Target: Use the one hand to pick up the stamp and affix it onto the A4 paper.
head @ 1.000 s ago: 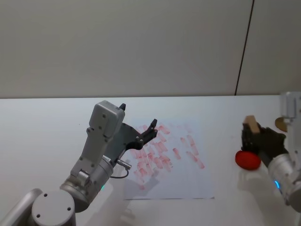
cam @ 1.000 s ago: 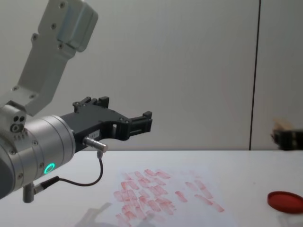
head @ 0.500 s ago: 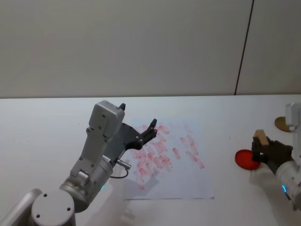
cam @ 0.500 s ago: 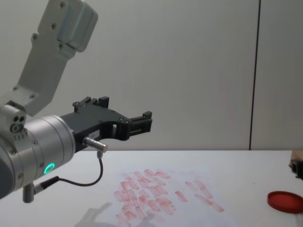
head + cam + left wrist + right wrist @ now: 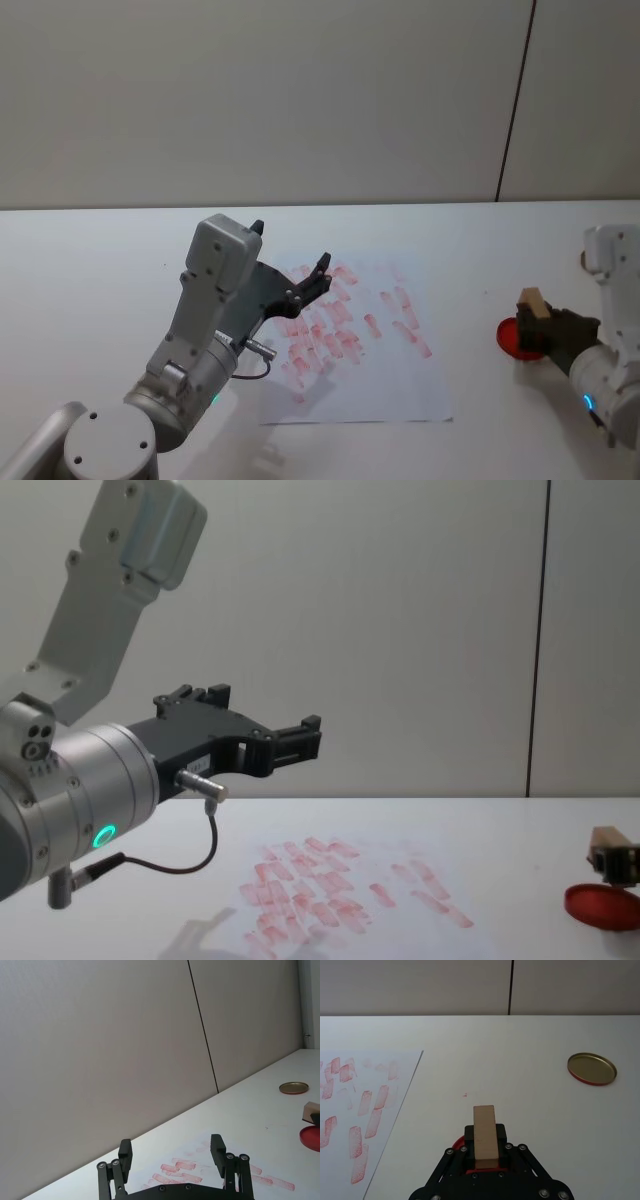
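My right gripper is shut on the stamp, a small tan wooden block held upright. It sits low over the round red ink pad, right of the A4 paper. In the right wrist view the stamp stands between the black jaws, with a red sliver of the ink pad under it. From the chest the stamp is right at the ink pad; whether they touch I cannot tell. My left gripper hangs open above the paper's left part.
A round gold lid lies on the white table beyond the ink pad. Red stamp marks cover much of the paper. The left arm's big silver wrist and its cable fill the near left.
My right gripper has come down with the stamp, swinging out right and then back left over the ink pad. The left arm has not moved.
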`<state>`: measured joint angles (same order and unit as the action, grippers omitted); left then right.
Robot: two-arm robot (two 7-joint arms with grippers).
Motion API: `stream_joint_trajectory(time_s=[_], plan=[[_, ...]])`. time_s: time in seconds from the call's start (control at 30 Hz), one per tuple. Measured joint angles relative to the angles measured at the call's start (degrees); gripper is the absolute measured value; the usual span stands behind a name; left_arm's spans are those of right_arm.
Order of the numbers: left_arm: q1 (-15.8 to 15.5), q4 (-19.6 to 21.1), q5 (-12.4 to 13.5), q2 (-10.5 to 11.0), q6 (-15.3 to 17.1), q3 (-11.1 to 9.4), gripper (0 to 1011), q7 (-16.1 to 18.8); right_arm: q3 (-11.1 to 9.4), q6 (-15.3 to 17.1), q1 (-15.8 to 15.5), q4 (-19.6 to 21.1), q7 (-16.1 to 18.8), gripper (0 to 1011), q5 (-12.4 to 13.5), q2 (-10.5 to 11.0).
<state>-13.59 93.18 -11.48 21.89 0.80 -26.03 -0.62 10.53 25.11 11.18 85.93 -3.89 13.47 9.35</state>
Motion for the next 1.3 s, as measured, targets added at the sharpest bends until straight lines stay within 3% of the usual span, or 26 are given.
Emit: stream_joint_trajectory(time_s=[0.23, 0.77, 1.07, 1.3], plan=[[0.0, 0.0, 0.0, 0.0, 0.0, 0.0, 993, 0.0, 0.1, 0.6, 0.0, -0.3, 1.0, 247, 0.2, -0.1], [0.0, 0.0, 0.0, 0.0, 0.0, 0.0, 993, 0.0, -0.3, 0.6, -1.9, 2.4, 1.2, 764, 0.6, 0.4], [0.0, 0.0, 0.0, 0.0, 0.0, 0.0, 993, 0.0, -1.0, -3.0, -4.6, 6.5, 1.1, 998, 0.1, 1.7], [0.0, 0.0, 0.0, 0.0, 0.0, 0.0, 993, 0.0, -1.9, -7.6, -7.5, 9.9, 1.9, 1001, -0.3, 3.5]])
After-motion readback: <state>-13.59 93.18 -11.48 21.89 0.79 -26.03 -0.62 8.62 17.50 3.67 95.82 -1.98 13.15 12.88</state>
